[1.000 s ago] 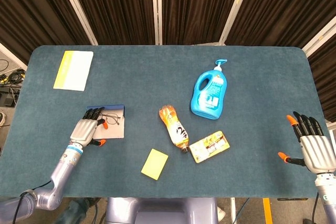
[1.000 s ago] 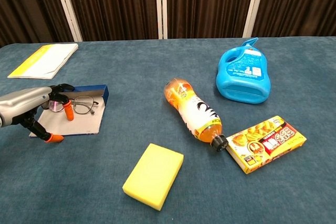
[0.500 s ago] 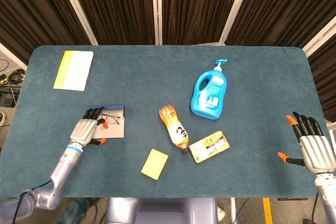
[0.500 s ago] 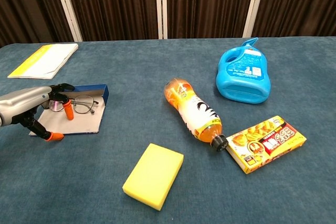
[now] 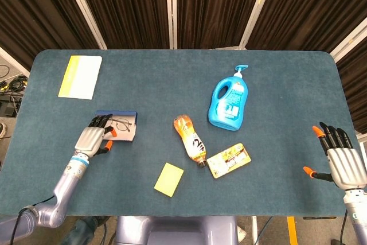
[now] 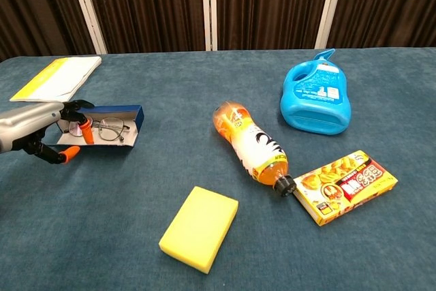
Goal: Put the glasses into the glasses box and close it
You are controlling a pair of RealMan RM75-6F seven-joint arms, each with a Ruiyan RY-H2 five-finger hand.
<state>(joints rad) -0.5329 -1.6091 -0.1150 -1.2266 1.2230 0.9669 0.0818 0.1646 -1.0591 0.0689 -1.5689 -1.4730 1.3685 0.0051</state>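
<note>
A: So, what has changed near the worktop's [image 5: 172, 73] left edge?

B: The glasses box [image 6: 112, 122] has shifted. A second ago its flap lay flat toward the front edge; now the near part has come up and the box looks narrower, with the blue rim on the far side.

A: And the glasses [image 6: 105, 128]?

B: Already inside, resting on the pale lining, lenses up. The left hand [image 6: 41, 131] is at the box's left end, fingers curled against it with the thumb under the near flap; I judge it is lifting the flap, not the glasses.

A: So which step is this?

B: Closing, I'd say. The glasses are in, the lid is only partly raised and not yet shut.

A: The other hand?

B: The right hand [image 5: 338, 156] hangs off the worktop's right front corner, fingers spread, holding nothing, well apart from the orange drink bottle [image 5: 190, 140], snack box [image 5: 228, 160], yellow sponge [image 5: 168, 179] and blue detergent bottle [image 5: 229, 101].
</note>
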